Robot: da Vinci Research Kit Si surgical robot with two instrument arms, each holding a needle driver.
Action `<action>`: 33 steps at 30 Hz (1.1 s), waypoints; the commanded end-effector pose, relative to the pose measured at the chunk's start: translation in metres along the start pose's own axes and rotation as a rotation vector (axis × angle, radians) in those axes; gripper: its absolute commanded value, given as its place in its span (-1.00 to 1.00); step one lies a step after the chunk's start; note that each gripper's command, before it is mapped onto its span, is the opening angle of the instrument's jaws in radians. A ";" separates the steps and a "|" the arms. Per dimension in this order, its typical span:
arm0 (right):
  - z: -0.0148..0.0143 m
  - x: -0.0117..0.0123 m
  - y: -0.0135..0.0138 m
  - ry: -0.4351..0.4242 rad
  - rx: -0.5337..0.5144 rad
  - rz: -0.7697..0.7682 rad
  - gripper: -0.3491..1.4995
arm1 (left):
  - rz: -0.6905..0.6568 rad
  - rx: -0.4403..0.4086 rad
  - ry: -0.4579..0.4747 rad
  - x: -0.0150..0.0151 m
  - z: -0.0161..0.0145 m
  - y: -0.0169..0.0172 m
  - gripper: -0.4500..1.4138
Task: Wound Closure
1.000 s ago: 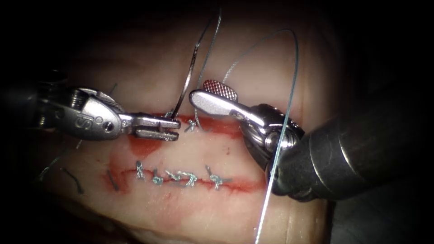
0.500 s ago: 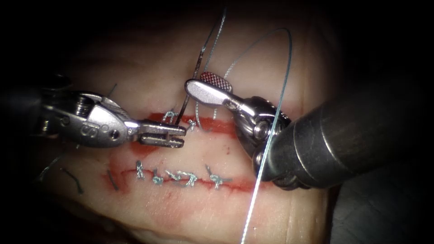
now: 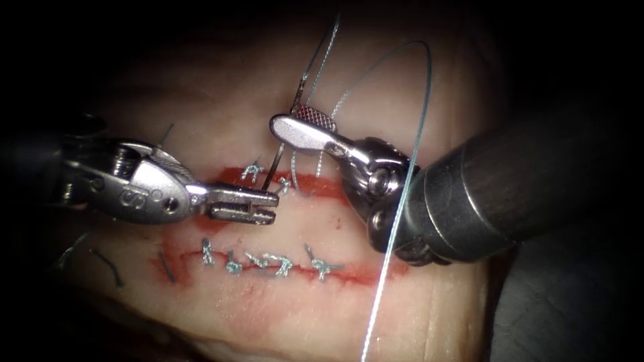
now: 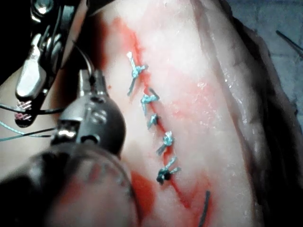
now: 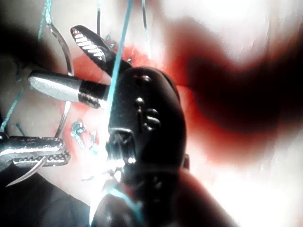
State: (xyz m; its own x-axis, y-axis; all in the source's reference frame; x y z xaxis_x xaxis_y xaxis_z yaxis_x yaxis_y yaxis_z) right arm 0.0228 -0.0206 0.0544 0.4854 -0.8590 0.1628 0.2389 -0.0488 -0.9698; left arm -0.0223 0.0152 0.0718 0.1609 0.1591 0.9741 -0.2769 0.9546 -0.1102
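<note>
Needle (image 3: 290, 134) sits pinched near its sharp end in the pressed-together jaws of the left tool (image 3: 258, 203); in the right wrist view the point (image 5: 21, 175) juts just past those jaws (image 5: 40, 151). From that grip the curved body rises away from the upper cut (image 3: 322, 186) toward the right tool (image 3: 302, 125), whose jaws stand spread with the needle's shaft between them, not clamped on it. No part of the needle is in the tissue (image 3: 302, 315); it hangs above the upper cut, just left of that cut's second knot. Its long axis runs steeply upward from the cut, leaning slightly to the right, with the point down at the left tool and the thread end high above.

Blue thread (image 3: 416, 121) trails from the needle's top, arcs over the right tool and drops across its wrist past the lower cut.

As for progress, the lower cut (image 3: 268, 263) carries a full row of tied stitches and looks closed. The upper cut carries two knots (image 3: 251, 171) near its left part; the stretch to their right, wet with red fluid (image 3: 349, 191), remains open, so I judge roughly half the job is left.
</note>
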 end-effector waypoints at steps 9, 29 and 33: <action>0.0010 -0.0006 -0.0009 -0.019 -0.183 0.030 -1.00 | -0.023 -0.005 -0.023 0.0005 0.0007 0.0001 -1.00; 0.0004 -0.0013 -0.0014 -0.031 -0.187 -0.158 -1.00 | -0.248 -0.077 0.019 0.0009 0.0002 0.0010 0.70; -0.0001 -0.0021 -0.0019 0.000 -0.280 -0.365 -1.00 | -0.390 -0.083 -0.015 0.0002 -0.0014 0.0022 0.77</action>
State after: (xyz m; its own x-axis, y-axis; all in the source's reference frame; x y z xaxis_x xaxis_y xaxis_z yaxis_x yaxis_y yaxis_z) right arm 0.0214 -0.0185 0.0550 0.3481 -0.7452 0.5687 0.1304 -0.5623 -0.8166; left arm -0.0200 0.0185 0.0701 0.2043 -0.3499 0.9143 -0.0940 0.9226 0.3741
